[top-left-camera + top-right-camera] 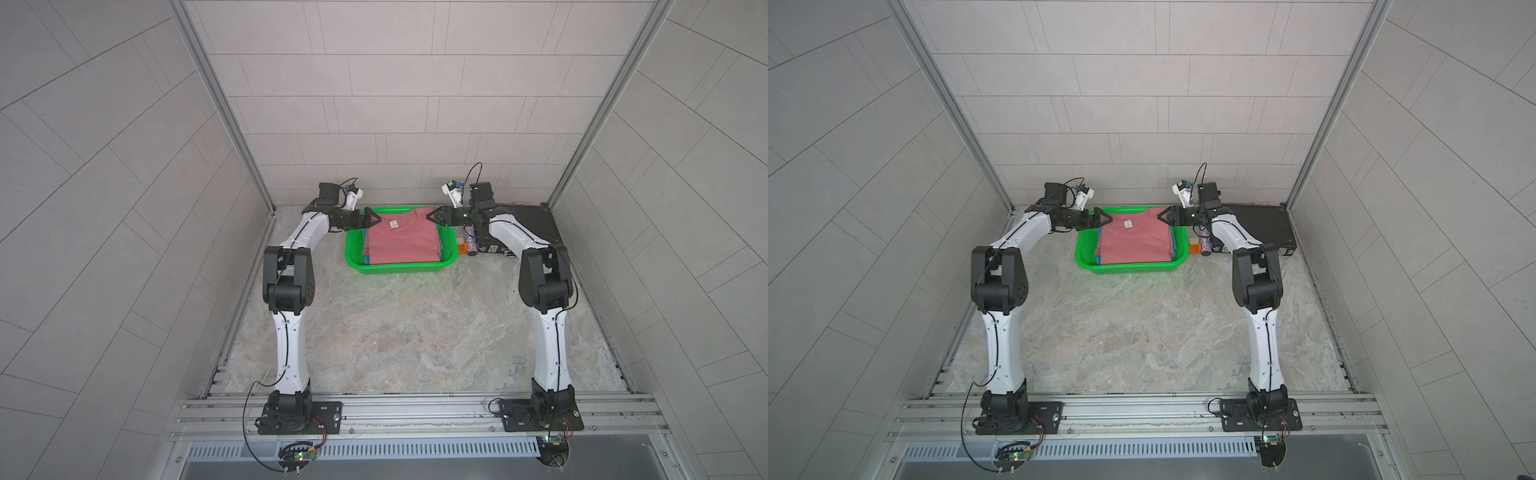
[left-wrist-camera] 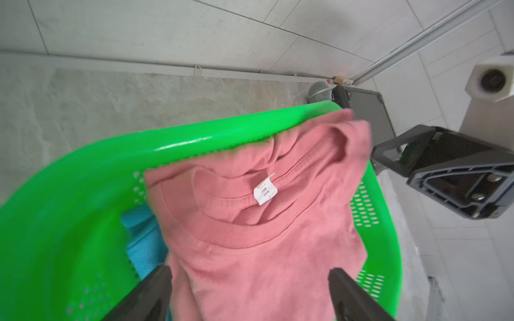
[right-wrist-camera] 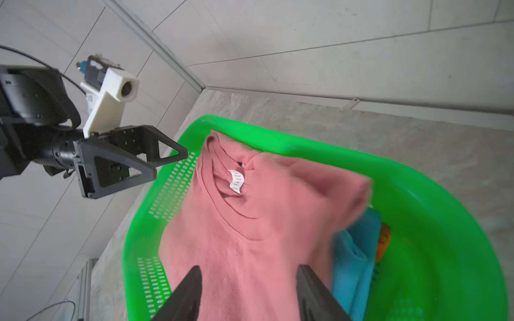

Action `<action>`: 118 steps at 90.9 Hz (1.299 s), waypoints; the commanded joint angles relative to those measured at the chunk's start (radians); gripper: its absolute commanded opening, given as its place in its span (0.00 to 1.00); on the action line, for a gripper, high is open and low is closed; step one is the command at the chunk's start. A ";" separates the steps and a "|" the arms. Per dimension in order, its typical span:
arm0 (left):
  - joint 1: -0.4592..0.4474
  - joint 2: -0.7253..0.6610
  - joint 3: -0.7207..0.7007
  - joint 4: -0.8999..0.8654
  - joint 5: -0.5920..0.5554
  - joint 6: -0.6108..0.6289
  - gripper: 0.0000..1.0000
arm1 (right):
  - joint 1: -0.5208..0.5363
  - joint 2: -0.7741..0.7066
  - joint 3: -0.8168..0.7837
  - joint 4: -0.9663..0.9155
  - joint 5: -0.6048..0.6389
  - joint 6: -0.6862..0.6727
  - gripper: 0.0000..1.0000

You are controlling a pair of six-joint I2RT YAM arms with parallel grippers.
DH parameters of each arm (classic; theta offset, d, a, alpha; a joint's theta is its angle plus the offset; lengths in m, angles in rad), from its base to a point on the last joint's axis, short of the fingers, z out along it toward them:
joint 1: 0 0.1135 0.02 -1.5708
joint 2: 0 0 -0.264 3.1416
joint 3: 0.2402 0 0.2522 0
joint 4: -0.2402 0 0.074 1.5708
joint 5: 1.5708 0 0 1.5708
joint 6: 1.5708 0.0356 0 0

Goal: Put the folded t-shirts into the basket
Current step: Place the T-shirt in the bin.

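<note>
Nearest, along the near edge of the bench (image 1: pixel 395 332): an aluminium rail (image 1: pixel 415 409) carrying the arm bases (image 1: pixel 286 409). At the far edge, about midway between the corners: the basket (image 1: pixel 399 269), flanked by the left gripper (image 1: pixel 374 217) and the right gripper (image 1: pixel 434 216), tips aimed at each other over its far corners.

From the left wrist: left gripper (image 2: pixel 249 273) spread wide, fingers (image 2: pixel 155 289) either side of the pink t-shirt (image 2: pixel 250 250) without pinching it. Same gripper side on from the right wrist (image 3: pixel 169 161): tips parted, nothing between them. From the right wrist: right gripper (image 3: pixel 247 268) also parted, fingers (image 3: pixel 314 291) apart above the pink cloth, released. Cloth edges blurred in both wrist views.

Pink t-shirt on top of the stack inside the basket, collar and white label (image 1: pixel 394 225) towards the far rim, collar end lying up on that rim. Blue t-shirt (image 2: pixel 144 244) underneath, showing at the side. Orange t-shirt (image 3: pixel 385 241) plain only from the right wrist, a sliver under the blue; not made out for certain in the top views.

Only in both top views: a purple patterned can (image 1: pixel 471 245) and a small orange block (image 1: pixel 463 248) just right of the basket. In the far right corner: a black case (image 1: pixel 528 224). Only from the left wrist: a microphone head (image 2: pixel 319 91) beside that case, behind the basket.
</note>
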 commanded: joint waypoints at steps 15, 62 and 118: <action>0.033 -0.106 0.044 -0.047 -0.099 0.055 1.00 | -0.003 -0.150 -0.014 -0.018 0.178 -0.035 1.00; 0.042 -0.702 -0.475 -0.023 -0.485 0.125 1.00 | 0.166 -0.731 -0.447 -0.096 0.692 -0.040 1.00; 0.113 -1.002 -1.419 0.770 -0.576 0.024 1.00 | 0.061 -1.374 -1.542 0.523 1.133 -0.247 1.00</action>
